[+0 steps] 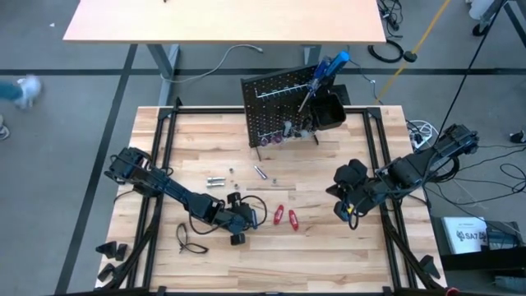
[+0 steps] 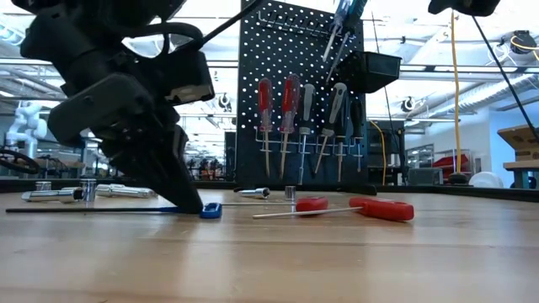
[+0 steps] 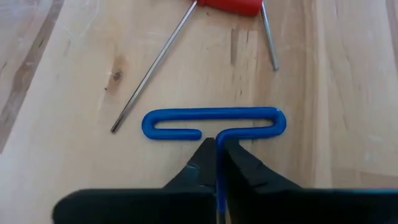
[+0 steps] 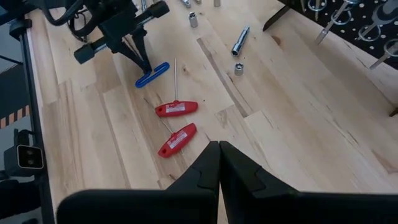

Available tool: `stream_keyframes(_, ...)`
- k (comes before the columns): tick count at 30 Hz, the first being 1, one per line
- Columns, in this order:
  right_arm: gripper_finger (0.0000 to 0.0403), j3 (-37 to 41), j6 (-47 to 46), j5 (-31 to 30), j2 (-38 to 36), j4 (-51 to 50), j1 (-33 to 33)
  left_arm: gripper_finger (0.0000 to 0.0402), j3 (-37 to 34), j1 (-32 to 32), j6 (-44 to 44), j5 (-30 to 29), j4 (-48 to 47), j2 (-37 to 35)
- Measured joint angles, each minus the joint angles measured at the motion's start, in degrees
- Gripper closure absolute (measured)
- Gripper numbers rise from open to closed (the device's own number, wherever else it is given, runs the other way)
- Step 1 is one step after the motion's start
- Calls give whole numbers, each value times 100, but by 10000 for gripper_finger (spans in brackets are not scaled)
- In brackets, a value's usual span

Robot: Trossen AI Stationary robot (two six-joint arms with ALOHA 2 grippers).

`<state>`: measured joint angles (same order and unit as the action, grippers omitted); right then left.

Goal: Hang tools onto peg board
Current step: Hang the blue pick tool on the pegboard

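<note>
A second tan table (image 1: 222, 20) stands on the grey floor (image 1: 66, 107) beyond, cables (image 1: 493, 177) trailing alongside, under bright ceiling lights (image 2: 421, 34)

Blue T-handle key (image 3: 214, 121), two red T-handle keys (image 4: 176, 109), black perforated peg board (image 2: 299, 50)

Two red T-handle keys lie on the table (image 1: 329, 263) (before the peg board (image 1: 275, 107)).

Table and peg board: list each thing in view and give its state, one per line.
Left gripper: shut on the blue T-handle key's shaft.
Blue T-handle key: flat on the table.
Right gripper: shut, empty, above the table.
Two red T-handle keys: lying loose.
Peg board: upright, screwdrivers hanging.
</note>
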<state>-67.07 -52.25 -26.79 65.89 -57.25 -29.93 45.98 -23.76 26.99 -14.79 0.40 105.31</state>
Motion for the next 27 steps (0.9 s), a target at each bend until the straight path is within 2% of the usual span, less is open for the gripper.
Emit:
stream_keyframes(5,403,0,-7,-8,0,2,0,397,-18,8,-77,43,14,-100)
stream_keyframes(10,403,0,-42,-30,0,116,0,401,-28,21,-525,-51,-249,-622)
stream_keyframes(20,403,0,138,-353,12,435,84,401,36,142,-1049,-297,-98,-1522)
stream_keyframes(23,403,0,198,-350,86,534,166,401,37,216,-1227,-284,-249,-1575)
stream_keyframes(27,403,0,384,-334,247,684,265,401,42,341,-1254,39,-403,-1445)
